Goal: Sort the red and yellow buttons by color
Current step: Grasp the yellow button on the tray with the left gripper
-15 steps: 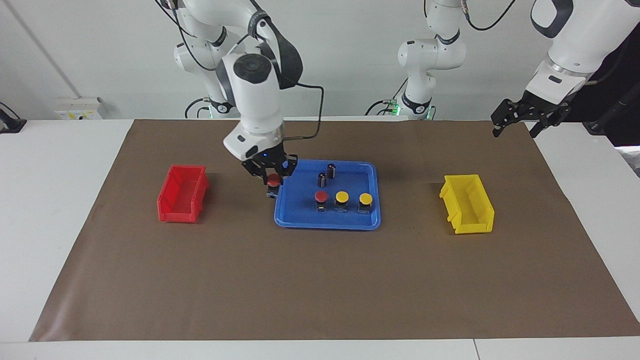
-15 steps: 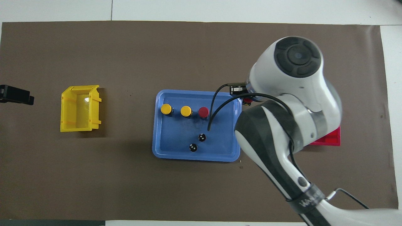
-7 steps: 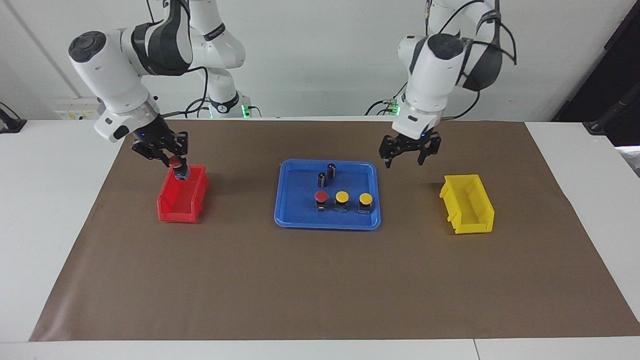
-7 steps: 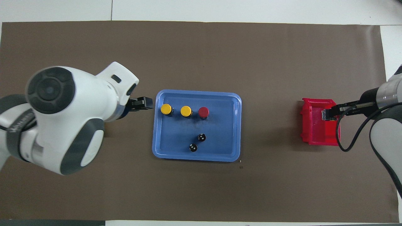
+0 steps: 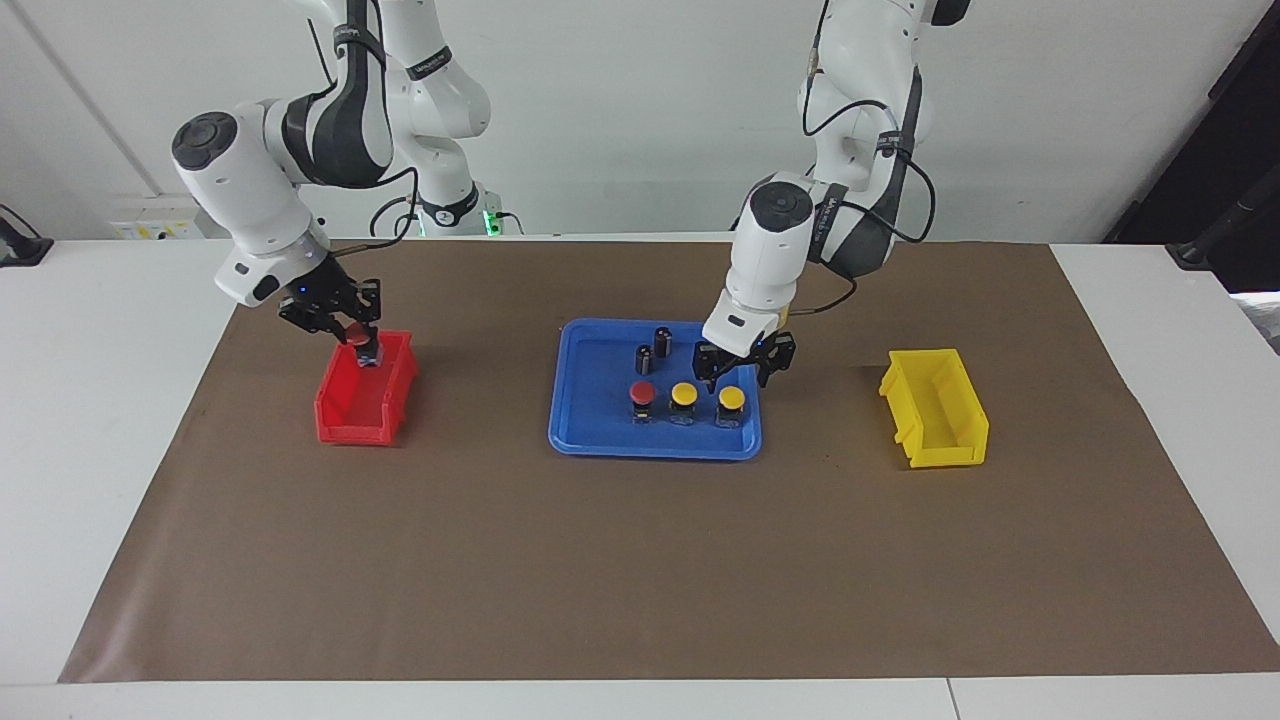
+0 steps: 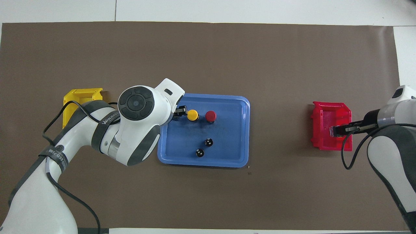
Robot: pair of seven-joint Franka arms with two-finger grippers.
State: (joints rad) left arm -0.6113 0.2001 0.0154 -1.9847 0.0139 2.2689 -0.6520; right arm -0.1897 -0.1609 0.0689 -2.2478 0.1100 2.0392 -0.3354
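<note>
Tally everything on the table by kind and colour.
Red buttons: 2 (one in the tray, one held by the right gripper over the red bin)
Yellow buttons: 2
Dark cylinders: 2
Blue tray: 1
Red bin: 1
Yellow bin: 1
Total: 9

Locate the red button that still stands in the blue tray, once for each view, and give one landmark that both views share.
Facing view: the red button stands in the blue tray, at the end of the button row toward the right arm's side.
Overhead view: the same red button stands beside a yellow button, in the tray's half farther from the robots.
Shared landmark: the two dark cylinders, nearer to the robots than the red button.
</note>
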